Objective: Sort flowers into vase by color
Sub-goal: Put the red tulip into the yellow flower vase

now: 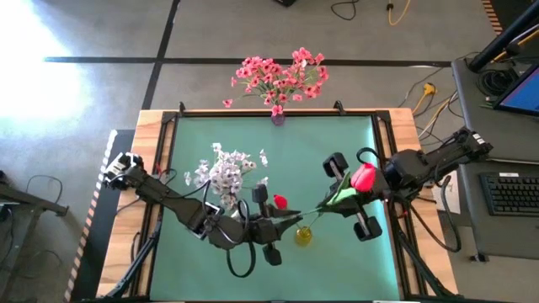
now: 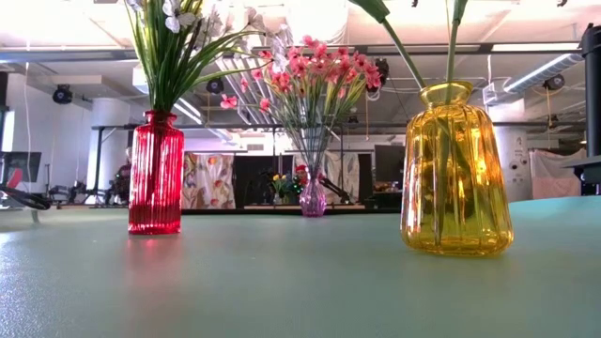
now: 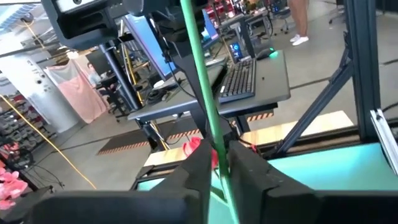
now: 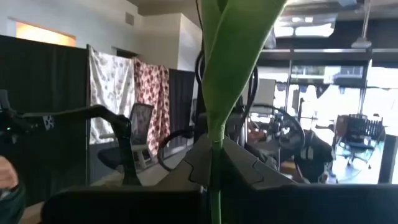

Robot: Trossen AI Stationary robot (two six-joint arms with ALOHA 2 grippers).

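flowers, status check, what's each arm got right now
Left gripper shut on a green stem. Right gripper shut on the red bud's stem, red bud up. Both over the yellow vase. White and pink bunches already in vases.

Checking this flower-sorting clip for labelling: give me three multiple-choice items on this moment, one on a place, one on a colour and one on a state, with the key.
1. Where does the purple vase with the pink flowers stand?
A. at the middle of the table's far edge
B. between the two grippers
C. at the table's near left corner

2. What colour is the vase holding the white flowers?
A. yellow
B. red
C. purple

3. The jaws of the right gripper are:
A. wide open and empty
B. shut on the white flowers
C. shut on a green stem

Key:
1 A: the high view shows it at the far edge.
2 B: the low view shows them in the red vase.
3 C: the right wrist view shows the stem clamped. The left gripper likewise grips a second stem.
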